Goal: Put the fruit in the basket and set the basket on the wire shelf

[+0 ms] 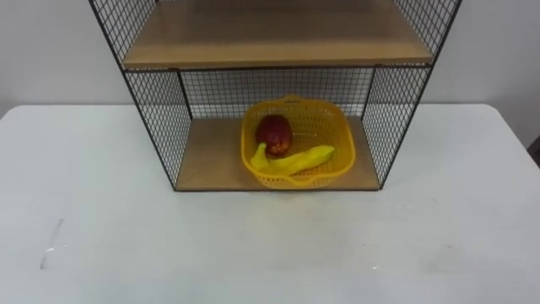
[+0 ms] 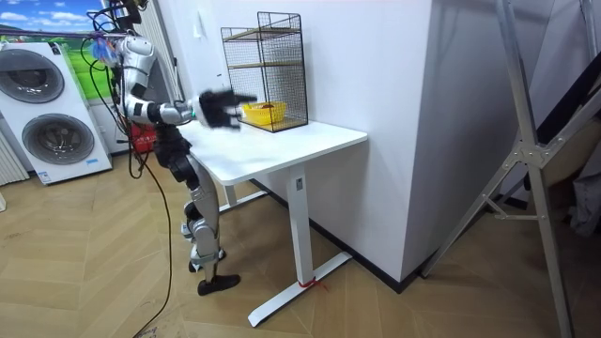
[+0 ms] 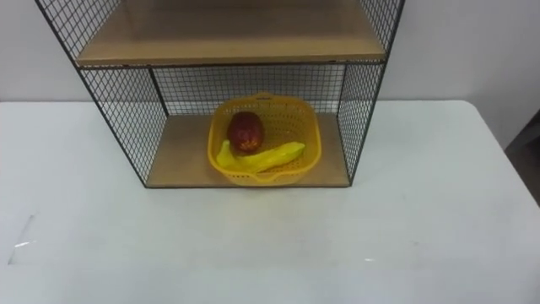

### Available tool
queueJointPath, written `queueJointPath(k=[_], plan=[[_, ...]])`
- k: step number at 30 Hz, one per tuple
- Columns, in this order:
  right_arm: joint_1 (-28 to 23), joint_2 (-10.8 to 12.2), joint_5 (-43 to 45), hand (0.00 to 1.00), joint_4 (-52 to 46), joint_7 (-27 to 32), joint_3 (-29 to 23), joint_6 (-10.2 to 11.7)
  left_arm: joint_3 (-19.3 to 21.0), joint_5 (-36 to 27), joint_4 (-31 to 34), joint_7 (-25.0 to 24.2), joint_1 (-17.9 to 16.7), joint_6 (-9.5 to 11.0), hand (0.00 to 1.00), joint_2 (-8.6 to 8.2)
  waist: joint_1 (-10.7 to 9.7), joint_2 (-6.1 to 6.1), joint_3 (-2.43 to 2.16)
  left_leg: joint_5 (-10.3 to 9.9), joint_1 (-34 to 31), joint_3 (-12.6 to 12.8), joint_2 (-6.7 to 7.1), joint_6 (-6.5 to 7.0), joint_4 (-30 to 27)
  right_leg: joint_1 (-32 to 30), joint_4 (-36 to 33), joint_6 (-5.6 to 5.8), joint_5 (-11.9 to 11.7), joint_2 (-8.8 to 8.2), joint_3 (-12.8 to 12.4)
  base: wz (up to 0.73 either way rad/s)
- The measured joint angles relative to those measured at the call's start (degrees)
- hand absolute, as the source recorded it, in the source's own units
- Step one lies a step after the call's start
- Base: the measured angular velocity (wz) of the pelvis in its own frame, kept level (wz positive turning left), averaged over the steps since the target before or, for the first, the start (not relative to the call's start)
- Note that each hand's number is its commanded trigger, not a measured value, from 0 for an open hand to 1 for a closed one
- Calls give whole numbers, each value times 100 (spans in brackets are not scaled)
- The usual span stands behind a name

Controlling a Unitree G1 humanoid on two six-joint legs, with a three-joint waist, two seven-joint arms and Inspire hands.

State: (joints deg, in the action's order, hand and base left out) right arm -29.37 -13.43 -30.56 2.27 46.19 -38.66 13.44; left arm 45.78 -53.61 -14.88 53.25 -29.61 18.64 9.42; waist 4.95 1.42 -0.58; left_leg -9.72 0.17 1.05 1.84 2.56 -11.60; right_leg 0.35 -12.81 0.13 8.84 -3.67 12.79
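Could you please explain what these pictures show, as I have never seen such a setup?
This is a two-legged humanoid robot with two hands. The two eye views come from its head camera, looking down at a white table. On it stands a wire shelf; on its lowest board sits a yellow basket holding an apple and a banana. The room view, from a camera standing farther off, shows the robot at the table, its right hand open, held out toward the shelf, holding nothing.

The wire shelf [image 1: 156,118] stood on the table [image 1: 101,211], ahead of the right hand's [image 2: 218,108] fingers [image 2: 246,98]. The basket [image 1: 339,128] sat on its bottom board, with the apple [image 1: 273,133] behind the banana [image 1: 304,159] inside.
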Motion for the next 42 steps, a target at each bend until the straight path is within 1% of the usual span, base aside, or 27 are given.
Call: queueJointPath(k=[1,2,4,5,7,8,9,10,11,13,14,15,17,19,20,22,23,25,26,28,30,33,35,36,38,40,42], plan=[[2,85,120,0,206,20,37,-60,-60,-52,-320,-78,5,-37,0,-4,0,2,1,0,14,1,-2,0,0,13,3,-2,-3,6,-12,0],[2,113,203,0,327,33,75,-71,-103,-53,-512,-145,5,-54,0,-2,1,9,2,-1,20,4,-3,0,0,14,4,-2,-3,6,-16,-4],[7,146,644,0,976,70,320,-103,-246,-55,-1258,-442,19,-154,0,-4,2,18,-2,-1,36,28,-10,0,5,21,5,2,-1,8,-36,-5],[7,149,702,0,1169,68,394,-104,-301,-61,-1457,-511,18,-173,0,-4,-1,17,-2,-1,40,30,-12,0,5,30,10,5,-1,8,-38,0],[81,168,843,0,2064,76,680,-107,-556,-105,-2285,-704,85,-240,0,-5,-17,15,-1,-2,64,31,-11,0,3,62,15,6,-3,5,-28,0],[131,192,829,0,2254,84,703,-73,-615,-117,-2499,-752,103,-258,0,-15,-17,16,-1,-3,64,31,-10,1,-1,62,17,11,-2,5,-33,0],[209,237,809,0,2510,111,715,144,-788,-214,-2843,-796,97,-283,0,-30,-81,14,-2,-9,54,22,-8,8,-17,67,18,56,25,0,-15,5],[290,180,828,0,2802,113,764,336,-915,-220,-3108,-896,108,-288,0,-70,-104,-3,-7,-10,53,7,-3,11,-21,80,24,63,29,-9,8,7],[338,161,817,0,2937,111,775,412,-1004,-220,-3223,-950,107,-292,0,-87,-106,-14,-9,-11,53,0,-1,11,-22,87,32,65,27,-10,13,10],[439,141,718,0,3465,23,875,724,-1340,-187,-3721,-1216,134,-349,0,-119,-145,-38,-26,-14,62,-48,5,15,-37,167,114,85,-1,-5,55,11],[465,118,655,0,3607,-35,892,807,-1446,-185,-3838,-1279,139,-370,0,-119,-145,-69,-19,-19,61,-46,4,21,-49,173,120,88,-5,-5,56,8],[538,106,571,0,3856,-154,978,922,-1652,-111,-4061,-1401,158,-435,0,-124,-152,-75,-36,-31,54,-47,4,31,-86,188,119,86,-11,-6,65,3],[593,4,584,0,4160,-304,1029,983,-1946,280,-4369,-1565,256,-593,0,-129,-157,-107,-41,-53,61,-37,7,43,-133,237,132,79,-33,-9,76,4],[666,-74,535,0,4394,-547,1067,986,-2341,881,-4723,-1849,430,-865,0,-120,-158,-142,-39,-67,144,-43,16,51,-143,331,153,102,-49,-12,62,0],[693,-84,502,0,4449,-602,1094,986,-2431,1056,-4762,-1911,469,-932,0,-123,-166,-148,-41,-70,159,-44,16,53,-146,359,179,113,-54,-10,65,0],[779,-95,424,0,4483,-772,1308,985,-2851,1781,-4840,-2148,653,-1170,0,-116,-191,-186,-40,-70,169,-40,15,50,-163,387,218,121,-88,-11,76,0],[800,-92,444,0,4483,-803,1381,985,-2959,1985,-4873,-2199,709,-1222,0,-110,-205,-196,-42,-70,172,-40,15,50,-172,394,217,123,-91,-11,75,0],[875,-87,493,0,4474,-861,1873,984,-3342,2606,-4928,-2378,938,-1397,0,-100,-199,-218,-38,-71,205,-2,10,51,-173,397,214,124,-100,6,-3,-12],[940,-69,531,0,4476,-820,1945,977,-3419,2690,-4928,-2414,988,-1439,0,-100,-202,-222,-36,-72,207,14,7,51,-173,389,215,115,-104,14,-30,-21],[1183,-47,607,0,4469,-755,1946,853,-3676,2809,-4906,-2560,1100,-1540,0,-89,-323,-225,-35,-71,219,37,5,51,-170,361,231,92,-118,28,-80,-14],[1307,-25,574,0,4392,-688,1939,770,-3746,2913,-4910,-2719,1120,-1589,0,-52,-403,-220,-38,-74,253,69,-3,56,-159,354,232,91,-117,42,-123,-10],[1487,-6,419,0,4381,-452,1873,764,-3727,2964,-4909,-2930,1115,-1634,0,74,-535,-234,-30,-83,249,72,-8,67,-152,338,243,87,-115,59,-144,-2],[1510,-10,313,0,4310,-349,1769,746,-3655,2956,-4891,-3006,1067,-1635,0,152,-615,-272,-12,-94,258,83,-4,79,-134,338,243,95,-107,73,-143,0],[1526,-21,116,0,4223,-284,1628,684,-3561,2959,-4808,-3028,1006,-1635,0,177,-656,-262,-17,-93,254,89,6,82,-106,320,248,103,-103,70,-148,0],[1586,-38,-109,0,4196,-187,1256,552,-3339,2973,-4686,-3033,979,-1634,0,195,-706,-303,-4,-82,229,100,13,93,-87,268,225,133,-121,70,-165,-2],[1592,-165,-306,0,4194,-123,818,265,-3059,3131,-4547,-3041,944,-1630,0,190,-766,-321,-5,-82,215,129,2,94,-88,241,216,127,-110,73,-182,-2],[1553,-272,-633,0,4149,-36,633,164,-2931,3181,-4418,-3043,848,-1605,0,193,-835,-336,-15,-84,204,128,1,95,-93,234,214,103,-84,50,-176,0]])
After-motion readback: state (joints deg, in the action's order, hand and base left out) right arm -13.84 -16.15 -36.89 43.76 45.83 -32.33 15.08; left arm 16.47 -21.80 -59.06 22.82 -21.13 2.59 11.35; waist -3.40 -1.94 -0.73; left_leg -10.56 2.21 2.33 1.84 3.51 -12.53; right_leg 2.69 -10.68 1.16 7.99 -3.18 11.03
